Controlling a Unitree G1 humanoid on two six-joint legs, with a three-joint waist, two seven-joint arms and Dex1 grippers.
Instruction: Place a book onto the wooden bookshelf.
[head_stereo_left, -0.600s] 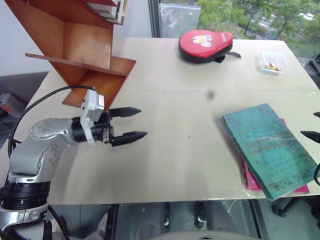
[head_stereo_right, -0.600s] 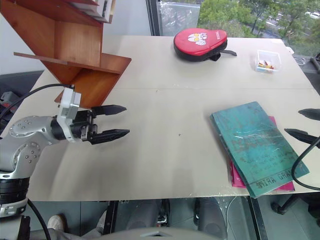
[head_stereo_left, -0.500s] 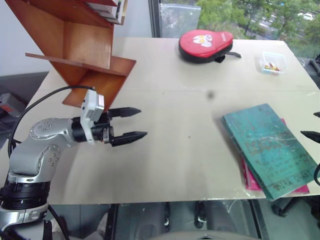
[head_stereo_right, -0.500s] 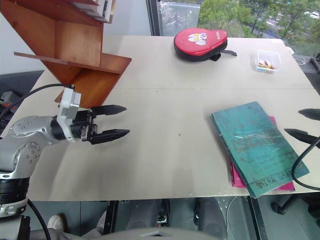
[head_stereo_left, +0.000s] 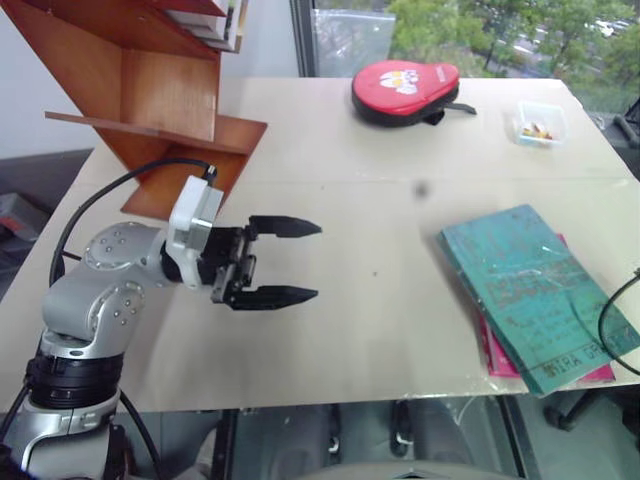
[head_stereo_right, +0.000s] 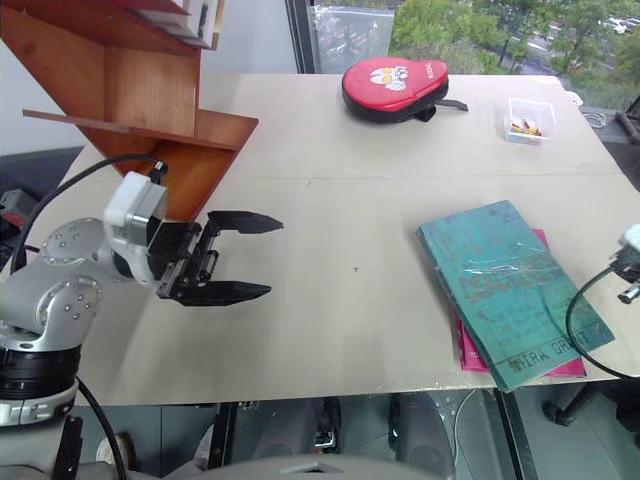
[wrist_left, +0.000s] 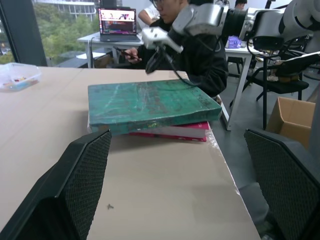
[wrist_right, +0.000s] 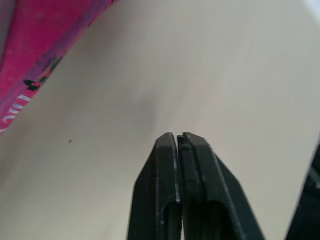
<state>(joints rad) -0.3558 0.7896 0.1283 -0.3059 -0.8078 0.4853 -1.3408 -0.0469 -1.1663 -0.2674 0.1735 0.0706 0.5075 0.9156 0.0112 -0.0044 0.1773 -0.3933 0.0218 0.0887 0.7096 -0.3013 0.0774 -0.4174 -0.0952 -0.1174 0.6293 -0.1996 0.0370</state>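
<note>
Two books are stacked at my right on the worktop (head_stereo_left: 380, 330): the book (head_stereo_left: 530, 290), teal, lies atop a pink book (head_stereo_left: 497, 357), long axis diagonal, nearer my shut, empty right jaws (wrist_right: 179, 145) than my wide-open, empty left jaws (head_stereo_left: 290, 262); spine lettering unreadable.

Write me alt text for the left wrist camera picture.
A teal-green book lies flat on a pink book near the edge of a beige table, framed by the left end effector, whose two black fingers stand wide open. Behind it, a person sits at a desk with a laptop.
</note>
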